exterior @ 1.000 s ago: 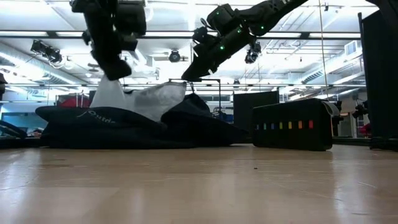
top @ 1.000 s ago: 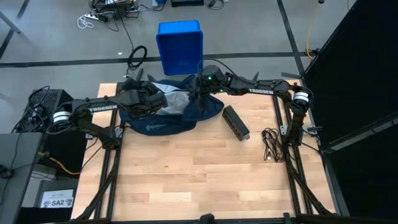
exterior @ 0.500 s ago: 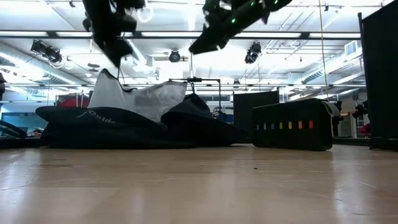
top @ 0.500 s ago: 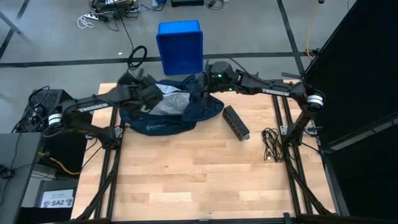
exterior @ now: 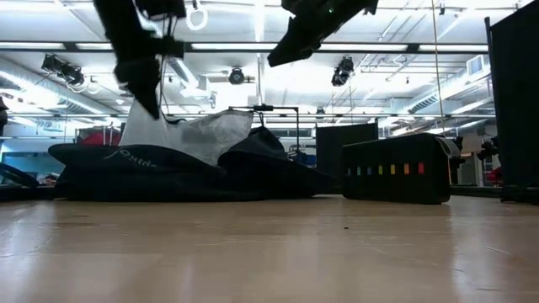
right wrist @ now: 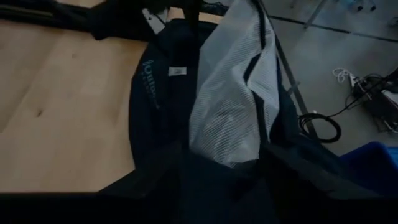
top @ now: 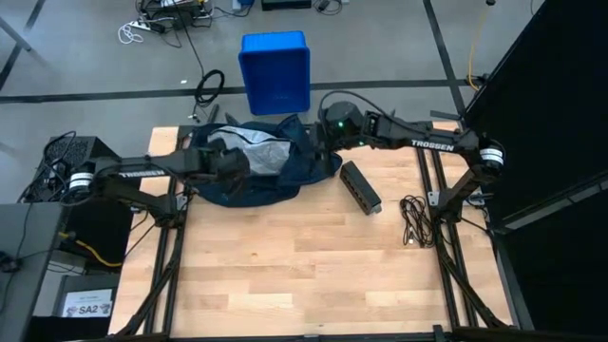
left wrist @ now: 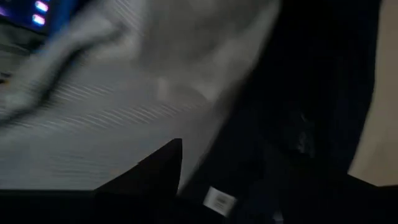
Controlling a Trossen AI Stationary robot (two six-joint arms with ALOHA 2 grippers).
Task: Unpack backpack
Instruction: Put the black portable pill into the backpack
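The dark navy backpack [top: 237, 192] lies flat on the table's far part, its top gaping. Its grey mesh lining [top: 258, 152] stands up out of the opening [exterior: 198, 135]. My left gripper [top: 235, 163] hangs open right over the lining's raised left peak [exterior: 139, 109]; whether it touches, I cannot tell. My right gripper [top: 319, 133] is open, high above the backpack's right end [exterior: 285, 55]. Its wrist view looks down on the lining [right wrist: 230, 106] and the backpack's logo label [right wrist: 176, 71].
A black box [top: 361, 186] with a row of coloured dots [exterior: 392, 169] lies right of the backpack. A coiled black cable [top: 413, 220] lies by the right edge. A blue bin [top: 275, 71] stands on the floor beyond the far edge. Bare wood [top: 304, 266] fills the near half.
My left gripper has let go of the lining's peak, then come down toward the near edge. The lining has stayed standing. My right gripper has risen and drawn toward the table's right edge, away from the backpack.
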